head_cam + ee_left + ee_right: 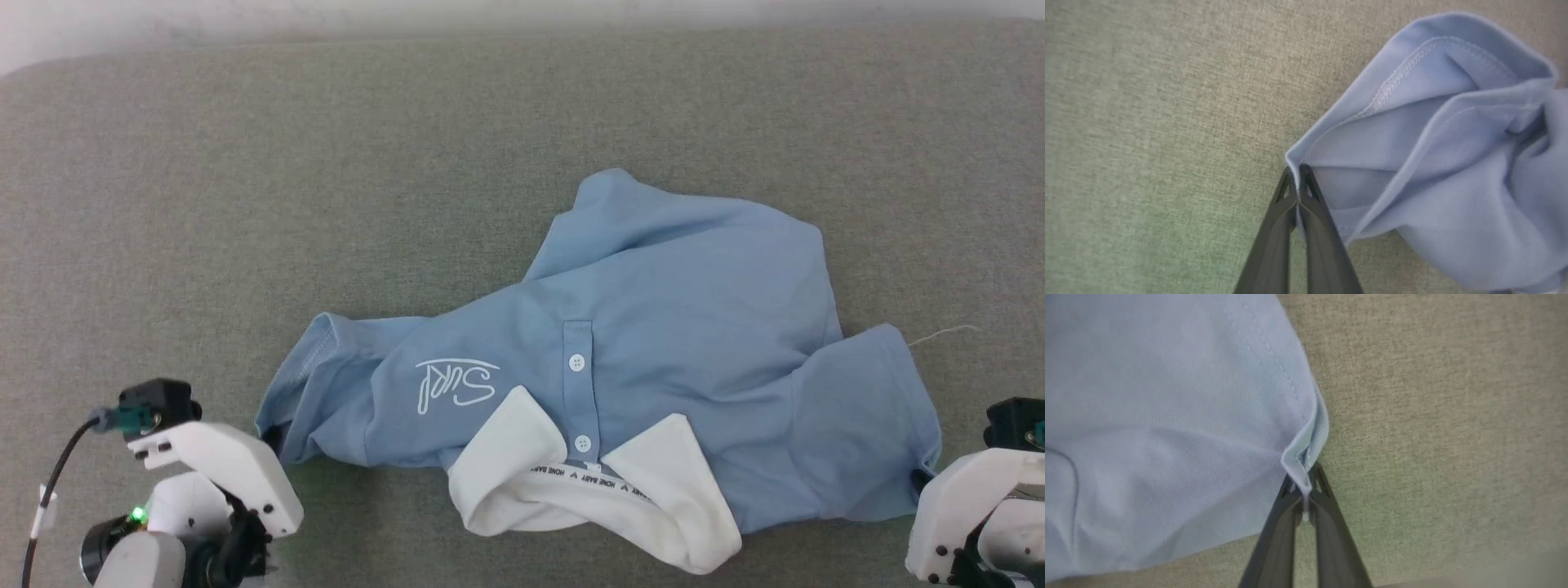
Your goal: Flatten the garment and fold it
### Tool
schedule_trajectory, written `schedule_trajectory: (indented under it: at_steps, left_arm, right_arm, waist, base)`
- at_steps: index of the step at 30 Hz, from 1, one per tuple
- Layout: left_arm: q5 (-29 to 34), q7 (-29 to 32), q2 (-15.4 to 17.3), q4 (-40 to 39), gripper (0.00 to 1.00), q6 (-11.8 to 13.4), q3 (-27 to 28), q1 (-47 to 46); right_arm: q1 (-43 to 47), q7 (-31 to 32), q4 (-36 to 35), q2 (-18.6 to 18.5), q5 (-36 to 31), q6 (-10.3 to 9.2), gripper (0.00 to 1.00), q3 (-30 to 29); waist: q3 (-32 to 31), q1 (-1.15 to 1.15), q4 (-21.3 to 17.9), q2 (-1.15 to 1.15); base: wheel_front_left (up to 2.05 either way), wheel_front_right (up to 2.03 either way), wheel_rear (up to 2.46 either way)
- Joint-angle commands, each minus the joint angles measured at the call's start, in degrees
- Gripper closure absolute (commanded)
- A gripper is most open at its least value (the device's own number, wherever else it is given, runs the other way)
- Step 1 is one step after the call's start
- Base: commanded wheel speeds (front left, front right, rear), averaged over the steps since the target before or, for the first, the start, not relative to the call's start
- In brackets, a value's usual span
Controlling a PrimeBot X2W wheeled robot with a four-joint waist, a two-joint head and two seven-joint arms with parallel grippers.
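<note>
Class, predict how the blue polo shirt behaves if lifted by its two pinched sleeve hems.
Probably floppy: the garment lies in soft wrinkles, so its middle should sag. Likely light: its thin hem crumples in the left gripper. It might slip, since the right gripper pinches only an edge.

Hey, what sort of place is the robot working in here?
Probably an indoor cloth-handling test bench: a wide grey-green fabric-covered surface, a pale wall behind it, and a single garment spread out, pinched by the left gripper and right gripper.

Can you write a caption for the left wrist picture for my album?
The left gripper pinches a hemmed corner of the light blue garment on the grey fabric surface.
</note>
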Motion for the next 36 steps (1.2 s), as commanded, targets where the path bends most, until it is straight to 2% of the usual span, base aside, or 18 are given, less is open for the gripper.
schedule_trajectory:
  at_steps: [1, 6, 9, 12, 16, 20, 23, 26, 32, 36]
  left_arm:
    - [-0.96, -0.30, -0.76, -0.06, 1.00, -0.65, 0.08, 1.97]
    - [-9.05, -3.18, -3.25, -8.38, 1.00, -5.30, 3.68, 2.30]
    - [-12.49, -4.61, -3.46, -14.97, 1.00, -7.07, 6.29, 1.16]
    - [-15.98, -5.03, -3.94, -20.54, 1.00, -7.88, 8.37, -1.49]
    - [-20.12, -3.56, -4.18, -24.18, 1.00, -7.30, 9.92, -7.95]
    - [-20.26, -1.85, -2.15, -22.98, 1.00, -4.65, 11.15, -17.93]
    - [-20.81, -1.84, -1.96, -20.37, 1.00, -2.27, 12.04, -27.13]
    - [-19.51, -2.68, -0.87, -16.47, 1.00, -0.50, 12.17, -36.69]
    - [-16.47, -7.99, -0.14, -7.43, 1.00, 1.80, 12.51, -54.95]
    - [-14.72, -12.14, -0.23, -3.95, 1.00, 1.76, 12.09, -63.54]
  right_arm:
    - [1.06, 0.77, -0.59, 0.47, 0.41, -0.04, 1.00, 0.00]
    - [0.56, 2.00, -9.83, 0.47, 1.31, -0.04, 1.00, 0.08]
    - [-1.10, 3.40, -16.66, -0.35, 0.22, -0.04, 1.00, 0.68]
    - [-4.86, 5.41, -21.69, -3.97, 0.16, -0.04, 1.00, 1.74]
    - [-14.04, 8.32, -23.65, -11.13, 1.41, -0.04, 1.00, 4.72]
    - [-27.59, 10.14, -20.88, -17.92, 3.81, -0.04, 1.00, 9.40]
    - [-39.18, 9.86, -16.67, -21.07, 4.87, -0.04, 1.00, 13.91]
    - [-50.42, 8.44, -11.49, -22.69, 4.44, -0.04, 1.00, 18.39]
    - [-69.55, 1.45, 0.38, -22.11, 0.22, -0.04, 1.00, 24.41]
    - [-79.84, -6.14, 6.72, -19.00, -3.38, -0.04, 1.00, 23.88]
  waist:
    - [-0.56, 0.00, -0.03, 0.00]
    - [-2.40, 0.00, -0.28, 0.00]
    - [-3.36, 0.00, -0.22, 0.00]
    - [-3.81, 0.00, -0.26, 0.00]
    - [-2.84, 0.00, -0.22, 0.00]
    - [0.72, 0.00, -0.17, 0.00]
    - [4.35, 0.00, -0.27, 0.00]
    - [8.28, 0.00, -0.44, 0.00]
    - [14.51, 0.00, -0.73, 0.00]
    - [17.38, 0.00, -0.95, 0.00]
  base:
    - [0.00, 0.00, 0.00]
    - [0.00, 0.00, 0.00]
    - [0.00, 0.00, 0.00]
    - [0.00, 0.00, 0.00]
    - [0.00, 0.00, 0.00]
    - [0.00, 0.00, 0.00]
    - [0.00, 0.00, 0.00]
    - [0.00, 0.00, 0.00]
    - [0.00, 0.00, 0.00]
    - [0.00, 0.00, 0.00]
